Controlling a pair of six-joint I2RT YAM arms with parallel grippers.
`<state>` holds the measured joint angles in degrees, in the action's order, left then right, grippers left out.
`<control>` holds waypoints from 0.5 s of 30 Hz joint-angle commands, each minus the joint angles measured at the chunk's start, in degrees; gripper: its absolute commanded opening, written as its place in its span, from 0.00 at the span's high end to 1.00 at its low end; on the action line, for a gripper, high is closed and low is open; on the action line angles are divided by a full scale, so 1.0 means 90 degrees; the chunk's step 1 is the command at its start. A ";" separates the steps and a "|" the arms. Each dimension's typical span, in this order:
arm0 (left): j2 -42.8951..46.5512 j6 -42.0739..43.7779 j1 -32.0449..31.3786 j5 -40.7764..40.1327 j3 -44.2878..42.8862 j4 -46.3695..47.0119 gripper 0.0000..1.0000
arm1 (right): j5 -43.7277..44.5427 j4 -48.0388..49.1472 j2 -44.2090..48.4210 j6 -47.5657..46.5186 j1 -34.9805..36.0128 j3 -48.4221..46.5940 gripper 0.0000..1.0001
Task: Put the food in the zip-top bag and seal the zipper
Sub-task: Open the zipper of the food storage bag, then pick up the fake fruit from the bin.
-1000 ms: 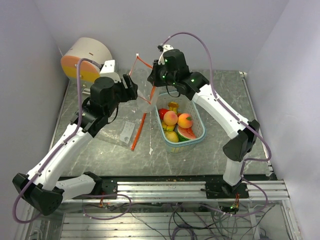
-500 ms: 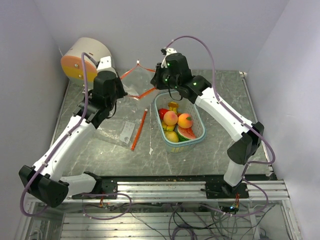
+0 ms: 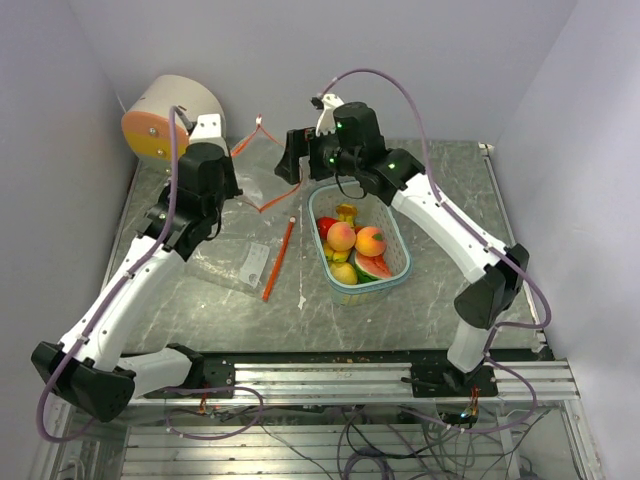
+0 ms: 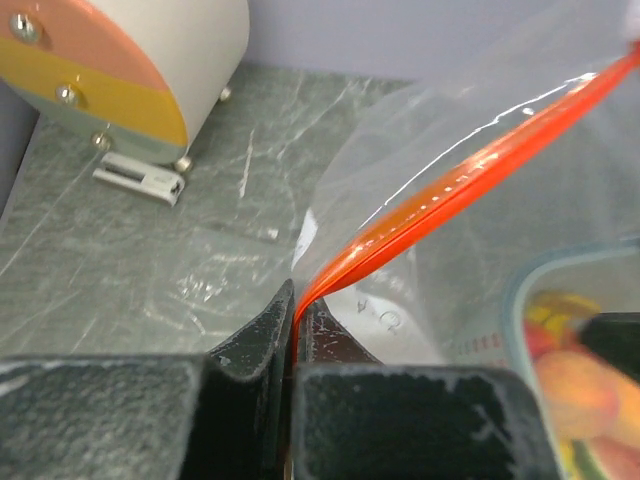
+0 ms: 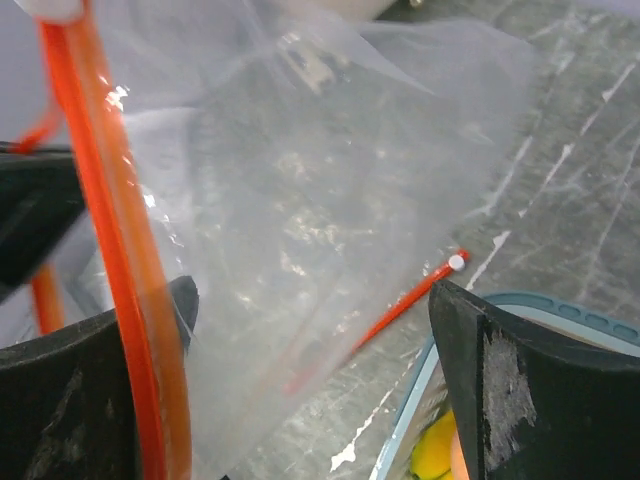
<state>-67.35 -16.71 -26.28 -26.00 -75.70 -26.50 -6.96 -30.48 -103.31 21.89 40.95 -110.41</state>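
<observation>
Orange zipper strip [image 4: 450,185] of the zip-top bag [image 4: 520,250] is pinched in your left hand [image 4: 293,335]; your right hand [image 5: 312,300] is spread close to the bag, toy fruit [image 3: 343,236] in the basket [image 3: 403,262] beside it.

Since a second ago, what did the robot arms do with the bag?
The left gripper, shut on the bag at its orange zipper, pulled it left, away from the basket. The right gripper now stands open, so it may have let go. The fruits stayed in the basket; the other bag stayed flat on the table.
</observation>
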 commanded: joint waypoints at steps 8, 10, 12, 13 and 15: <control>0.0091 0.0182 0.0064 -0.0621 0.0585 -0.0638 0.93 | -0.1102 0.0542 0.1463 0.0056 -0.0418 0.1362 0.00; 0.0048 0.0142 0.0060 -0.0532 0.0640 -0.0652 0.93 | -0.2020 0.1264 0.1733 0.0204 -0.0457 0.1762 0.00; 0.0011 0.0043 0.0059 -0.0308 0.0674 -0.0542 0.93 | -0.2870 0.1803 0.1730 0.0370 -0.0459 0.1787 0.00; -0.0029 -0.0014 0.0059 -0.0229 0.0672 -0.0523 0.93 | -0.2846 0.1754 0.1647 0.0482 -0.0459 0.1705 0.00; -0.0157 -0.0087 0.0059 -0.0186 0.0598 -0.0600 0.93 | -0.2050 0.0910 0.1425 0.0678 -0.0514 0.1546 0.02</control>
<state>-67.35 -16.21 -26.06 -29.08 -70.22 -31.38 -23.66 -20.91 -88.29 24.03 36.45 -95.04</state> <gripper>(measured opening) 0.081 0.999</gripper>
